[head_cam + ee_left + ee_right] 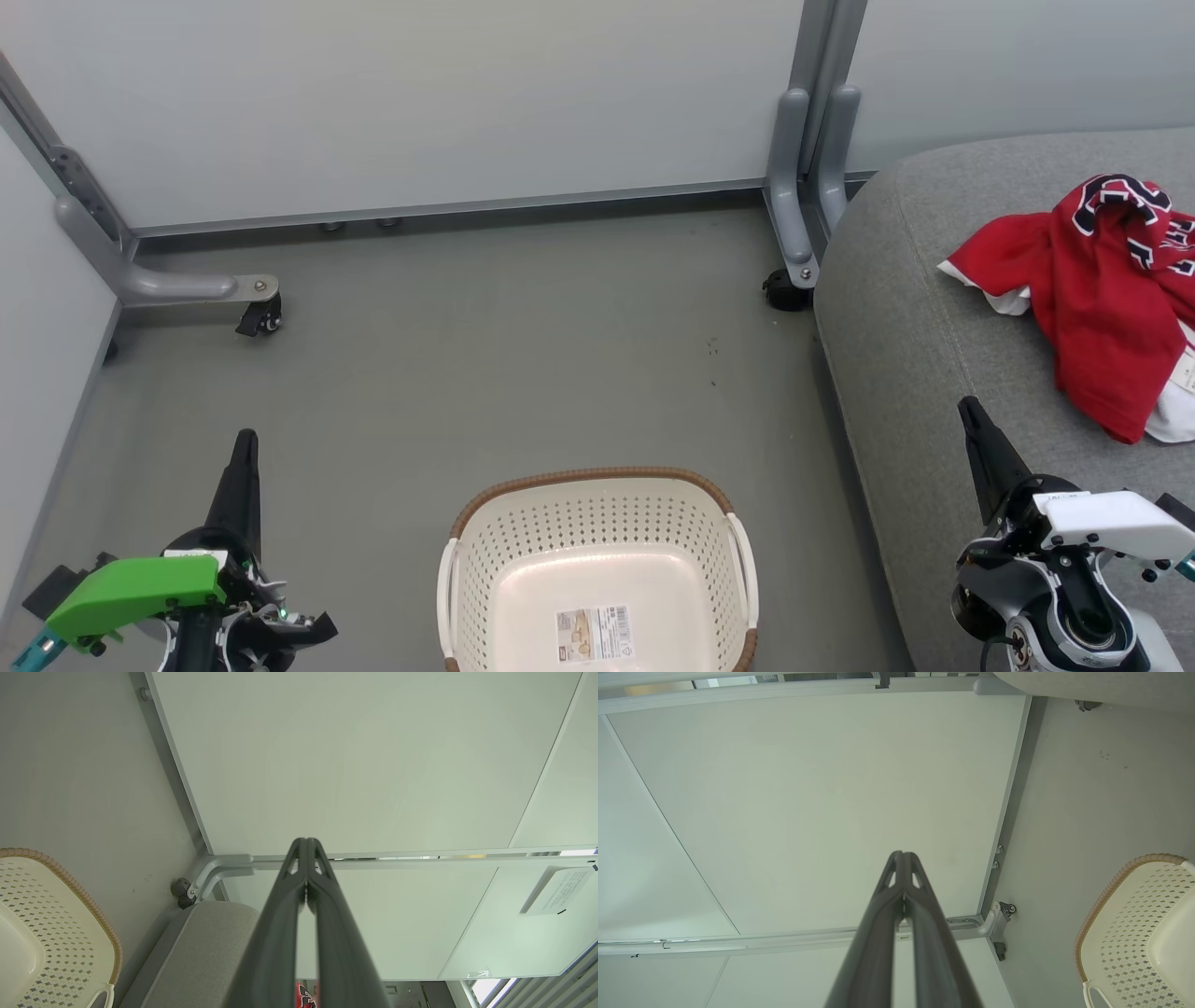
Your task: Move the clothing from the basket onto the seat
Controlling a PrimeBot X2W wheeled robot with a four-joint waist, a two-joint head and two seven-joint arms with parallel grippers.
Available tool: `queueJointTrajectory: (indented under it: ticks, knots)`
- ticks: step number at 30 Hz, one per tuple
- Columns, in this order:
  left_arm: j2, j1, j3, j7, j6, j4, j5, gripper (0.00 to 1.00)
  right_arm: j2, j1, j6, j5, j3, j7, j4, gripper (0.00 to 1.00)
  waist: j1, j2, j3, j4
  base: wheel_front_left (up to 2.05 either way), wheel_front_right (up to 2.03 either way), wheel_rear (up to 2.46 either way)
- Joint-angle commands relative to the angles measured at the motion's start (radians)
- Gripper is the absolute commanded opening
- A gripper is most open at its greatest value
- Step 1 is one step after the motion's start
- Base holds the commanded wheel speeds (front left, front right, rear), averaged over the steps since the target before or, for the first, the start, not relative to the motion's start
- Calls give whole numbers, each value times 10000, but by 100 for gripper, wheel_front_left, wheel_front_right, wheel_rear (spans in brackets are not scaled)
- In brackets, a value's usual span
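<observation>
Red-and-white clothing (1088, 308) lies crumpled on the grey woven seat (906, 373) at the far right. A jersey (1125, 233) with dark-and-white lettering is on top. White fabric shows at the heap's near edge, possibly a second garment bunched underneath, but the folds hide where one ends.

Near the robot, in the middle, the cream perforated basket (597, 518) with its brown woven-look rim stands on the grey floor (467, 355). Its pale bottom shows, with a printed label (594, 635) stuck to it. A strip of floor separates the basket from the seat on its right.

At the near left, the left gripper (246, 439) hangs over the floor, well apart from the basket. The wrist view shows its two long dark fingers pressed together with nothing between them. At the near right, the right gripper (967, 406) is above the seat's near part, short of the clothing and not touching it. Its jaws are likewise closed tight on nothing.

Pale partition panels (420, 93) on grey metal feet close off the far side, and a black caster (263, 322) sits at the far left.
</observation>
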Motion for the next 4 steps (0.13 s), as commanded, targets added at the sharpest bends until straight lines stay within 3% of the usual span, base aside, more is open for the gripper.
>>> queueJointTrajectory:
  ticks: [1, 4]
  knots:
    - [-23, -169, 38, 48, -24, 23, 54, 0, 37, -66, 4, -38, -38, 39, 22, 0, 0, 0, 0, 0, 0, 0, 0]
    - [-32, -170, 47, 57, -24, 24, 69, 0, 42, -66, 4, -49, -47, 51, 21, 0, 0, 0, 0, 0, 0, 0, 0]
